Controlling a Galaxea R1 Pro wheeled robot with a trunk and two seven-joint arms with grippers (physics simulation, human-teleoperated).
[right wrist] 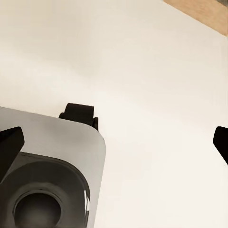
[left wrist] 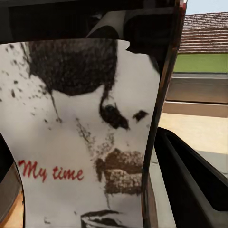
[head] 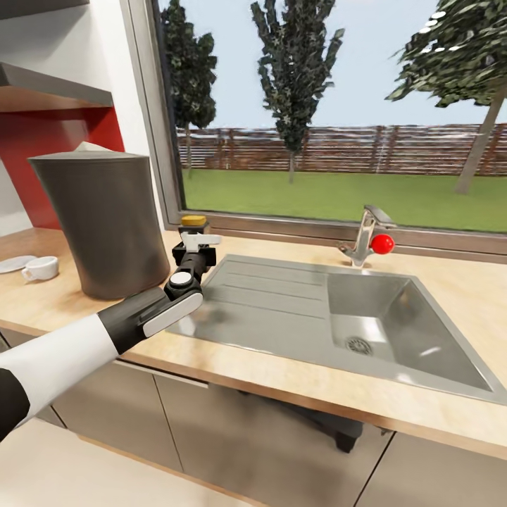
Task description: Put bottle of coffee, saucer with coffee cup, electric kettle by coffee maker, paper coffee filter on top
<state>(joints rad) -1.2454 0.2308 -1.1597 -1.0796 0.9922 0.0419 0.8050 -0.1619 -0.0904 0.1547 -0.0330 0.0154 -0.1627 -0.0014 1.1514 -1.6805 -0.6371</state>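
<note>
Filling my left wrist view, right against the lens, is the bottle of coffee (left wrist: 85, 137), its white label printed with dark coffee splashes and the red words "My time". From the head view my left gripper (head: 196, 243) is clamped around that bottle, whose yellow cap (head: 193, 221) pokes up just above the fingers. My left arm (head: 84, 338) reaches in over the countertop (head: 451, 282), and the bottle sits just beside the big dark grey coffee maker (head: 105, 225), between it and the steel sink (head: 366, 317). Something pale peeks over the machine's top (I cannot tell what it is). Further left on the counter, a white coffee cup (head: 41, 267) stands touching the edge of a saucer (head: 14, 263), not on it. A faucet (head: 366, 239) with a red knob (head: 382, 243) rises behind the sink, under the window.

My right wrist view looks at pale floor (right wrist: 156, 95) and the grey robot base (right wrist: 52, 171); two dark fingertips (right wrist: 10, 142) sit at opposite edges, so my right fingers are spread wide, holding nothing.
</note>
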